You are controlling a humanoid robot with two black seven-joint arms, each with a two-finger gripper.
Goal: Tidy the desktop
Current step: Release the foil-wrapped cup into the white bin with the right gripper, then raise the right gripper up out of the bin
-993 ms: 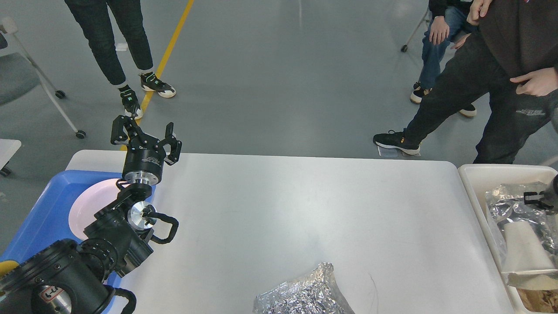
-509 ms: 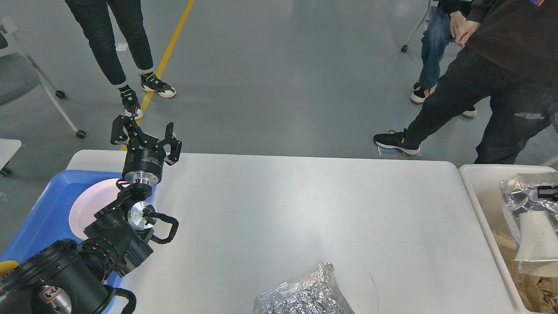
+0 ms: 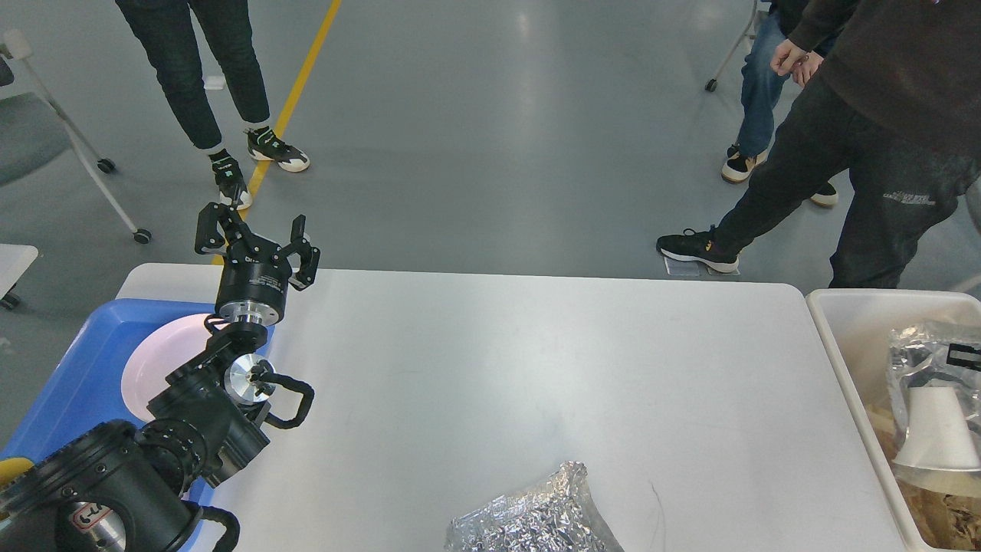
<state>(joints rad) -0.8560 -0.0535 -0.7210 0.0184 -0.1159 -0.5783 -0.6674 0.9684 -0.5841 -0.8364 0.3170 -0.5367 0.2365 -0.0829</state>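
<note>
The desktop (image 3: 536,368) is a wide white tabletop with rounded corners. A crumpled piece of silver foil (image 3: 529,521) lies on it at the near edge, cut off by the bottom of the frame. My left gripper (image 3: 255,230) hangs open and empty over the table's far left corner, above the blue tray (image 3: 69,383), far from the foil. A black bit (image 3: 964,354) shows on the bag at the right edge; I cannot tell what it is. No right gripper shows.
A pink plate (image 3: 153,356) lies in the blue tray. The cream bin (image 3: 839,330) at the right holds a shiny crumpled bag (image 3: 920,353), a white paper cup (image 3: 939,433) and brown scraps. People (image 3: 866,153) stand beyond the far edge; a wheeled chair (image 3: 46,130) stands far left.
The shiny bag and paper cup shifted right and settled lower in the bin. The dark blur at the right edge is gone. The person at the right moved; my left arm stayed still.
</note>
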